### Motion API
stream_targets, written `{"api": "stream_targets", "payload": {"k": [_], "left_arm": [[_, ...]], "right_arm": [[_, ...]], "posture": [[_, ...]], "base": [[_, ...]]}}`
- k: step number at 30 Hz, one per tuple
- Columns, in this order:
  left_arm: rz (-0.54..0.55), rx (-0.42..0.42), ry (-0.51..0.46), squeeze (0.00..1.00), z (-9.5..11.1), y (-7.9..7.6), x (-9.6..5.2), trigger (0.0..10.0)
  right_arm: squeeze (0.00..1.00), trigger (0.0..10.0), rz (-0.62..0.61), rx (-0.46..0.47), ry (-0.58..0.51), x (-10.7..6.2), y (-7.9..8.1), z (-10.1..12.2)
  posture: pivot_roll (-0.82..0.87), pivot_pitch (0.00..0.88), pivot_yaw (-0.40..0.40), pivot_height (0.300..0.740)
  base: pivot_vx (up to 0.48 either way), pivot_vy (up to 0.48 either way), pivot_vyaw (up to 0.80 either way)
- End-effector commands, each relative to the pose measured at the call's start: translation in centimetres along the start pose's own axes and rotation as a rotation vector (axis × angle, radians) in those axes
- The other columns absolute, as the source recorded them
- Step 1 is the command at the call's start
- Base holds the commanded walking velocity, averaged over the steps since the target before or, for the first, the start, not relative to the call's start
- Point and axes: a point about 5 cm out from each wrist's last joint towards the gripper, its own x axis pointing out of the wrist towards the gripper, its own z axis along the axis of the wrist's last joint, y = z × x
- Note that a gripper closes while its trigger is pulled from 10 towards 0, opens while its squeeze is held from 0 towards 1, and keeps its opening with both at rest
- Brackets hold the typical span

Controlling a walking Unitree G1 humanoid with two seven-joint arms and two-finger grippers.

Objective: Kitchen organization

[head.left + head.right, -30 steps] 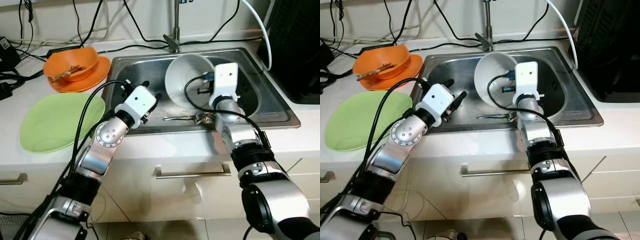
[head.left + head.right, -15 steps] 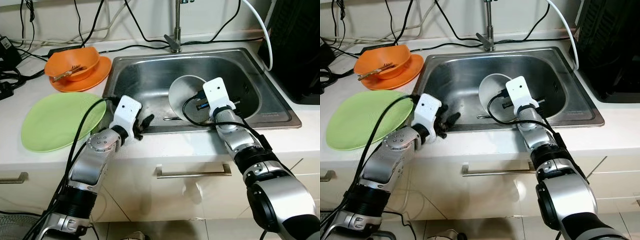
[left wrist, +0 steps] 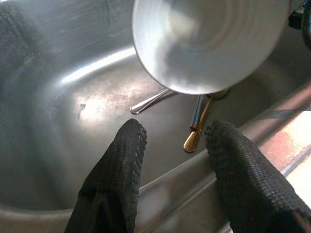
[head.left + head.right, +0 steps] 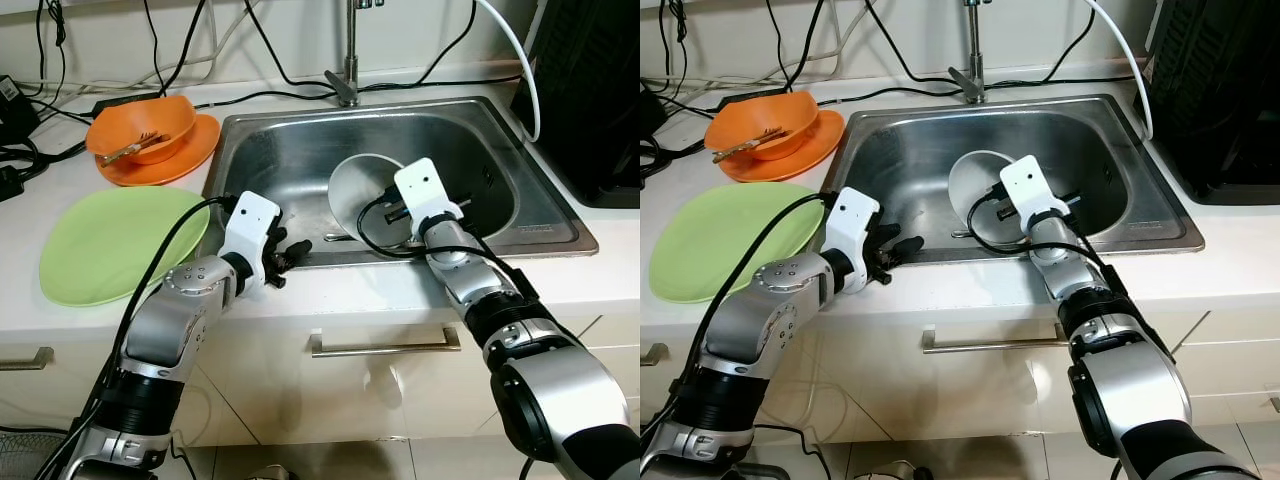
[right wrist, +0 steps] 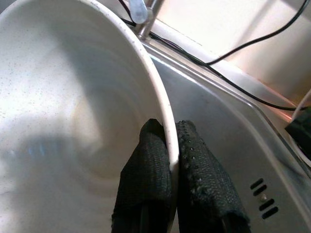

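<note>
A white bowl sits tilted low in the steel sink. My right gripper is shut on the bowl's rim, one finger inside and one outside. Under the bowl lie a gold-tipped utensil and a silver spoon on the sink floor. My left gripper stands open at the sink's front rim, left of the bowl, with nothing between its fingers.
A green plate lies on the counter at the left. Behind it an orange bowl with a utensil sits on an orange plate. The faucet and several cables run along the back. A black appliance stands at the right.
My right gripper has lowered the white bowl from raised above the sink down into it. My left gripper has drawn back from over the sink to its front rim.
</note>
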Motion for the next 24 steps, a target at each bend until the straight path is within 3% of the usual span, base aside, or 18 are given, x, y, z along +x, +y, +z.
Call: {"api": "stream_targets", "payload": {"k": [1, 2, 3, 4, 9, 10, 11, 17, 20, 22, 24], "left_arm": [[-0.012, -0.006, 0.025, 0.0, -0.3, 0.0, -0.2, 10.0], [-0.014, -0.007, 0.027, 0.0, -0.4, -0.1, -0.2, 10.0], [-0.016, -0.009, 0.029, 0.0, -0.4, -0.1, -0.2, 10.0], [-0.018, -0.01, 0.029, 0.0, -0.4, -0.2, -0.2, 10.0], [-0.019, -0.013, 0.035, 0.0, -0.4, -0.2, -0.3, 10.0], [-0.019, -0.014, 0.036, 0.0, -0.4, -0.2, -0.3, 10.0], [-0.018, -0.013, 0.037, 0.0, -0.4, -0.2, -0.3, 10.0], [-0.007, -0.008, 0.037, 0.0, -0.4, -0.1, -0.3, 10.0], [0.076, 0.024, -0.033, 0.0, 0.4, 0.5, -0.3, 10.0], [0.076, 0.024, -0.033, 0.0, 0.4, 0.5, -0.3, 10.0], [0.188, 0.067, -0.094, 0.0, 1.2, 1.6, -0.2, 10.0]], "right_arm": [[0.55, 10.0, 0.036, -0.004, -0.02, 0.2, 0.7, 0.7], [0.64, 10.0, 0.048, -0.006, -0.017, 0.2, 0.8, 0.6], [0.9, 10.0, 0.06, -0.01, -0.012, 0.1, 1.1, 0.5], [1.0, 10.0, 0.069, -0.011, -0.008, 0.1, 1.3, 0.4], [0.96, 10.0, 0.091, -0.008, -0.002, -0.1, 1.8, 0.3], [0.87, 10.0, 0.096, -0.01, -0.002, -0.1, 2.0, 0.3], [0.0, 10.0, 0.103, -0.01, -0.001, -0.1, 2.1, 0.2], [0.0, 10.0, 0.114, -0.006, -0.009, -0.2, 2.3, 0.2], [0.0, 10.0, 0.087, 0.021, -0.063, -0.1, 1.9, 0.9], [0.0, 10.0, 0.087, 0.021, -0.063, -0.1, 1.9, 0.9], [0.0, 10.0, 0.079, 0.115, -0.121, 0.0, 1.6, 2.0]], "posture": [[0.17, 0.005, 0.099, 0.74], [0.17, 0.004, 0.099, 0.74], [0.17, 0.003, 0.099, 0.74], [0.18, 0.002, 0.098, 0.74], [0.18, 0.0, 0.098, 0.74], [0.18, 0.0, 0.096, 0.74], [0.17, 0.0, 0.097, 0.74], [0.18, 0.003, 0.096, 0.74], [0.18, 0.006, 0.096, 0.74], [0.18, 0.006, 0.096, 0.74], [0.17, 0.012, 0.097, 0.74]], "base": [[0.0, 0.0, 0.0], [0.0, 0.0, 0.0], [0.0, 0.0, 0.0], [0.0, 0.0, 0.0], [0.0, 0.0, 0.0], [0.0, 0.0, 0.0], [0.0, 0.0, 0.0], [0.0, 0.0, 0.0], [0.0, 0.0, 0.0], [0.0, 0.0, 0.0], [0.0, 0.0, 0.0]]}}
